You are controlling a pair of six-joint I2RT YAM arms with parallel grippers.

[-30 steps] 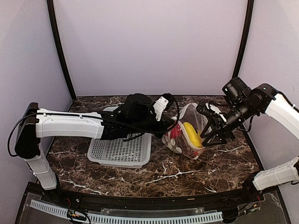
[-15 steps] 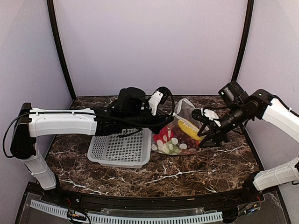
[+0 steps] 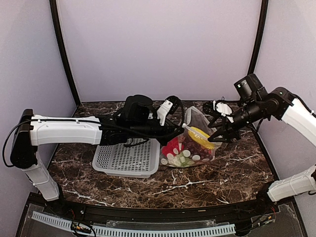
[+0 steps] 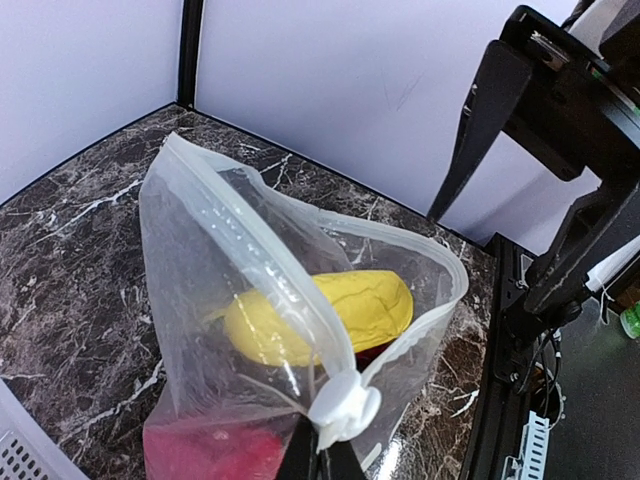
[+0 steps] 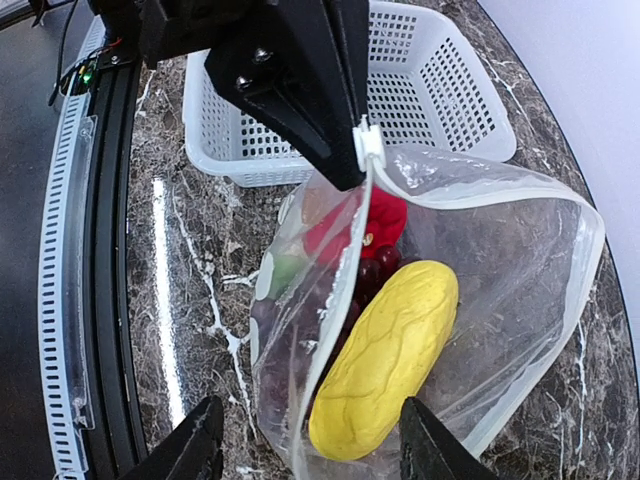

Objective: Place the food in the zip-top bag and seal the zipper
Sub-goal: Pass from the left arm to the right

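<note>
Left pincer clamps the bag at its zipper end; right pincer, spread wide, hovers near the bag's open mouth.

White-shelled arms, black joints, looped black cables, black tapered fingers

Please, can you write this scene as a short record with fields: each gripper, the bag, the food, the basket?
left gripper: shut on the white tab at one end of the zipper of the zip-top bag
right gripper: open, near the bag, seemingly not touching it
bag mouth: open, zipper unsealed
food in bag: yellow corn, red pepper, dark grapes
basket: beside the bag, toward the robot's left
</note>
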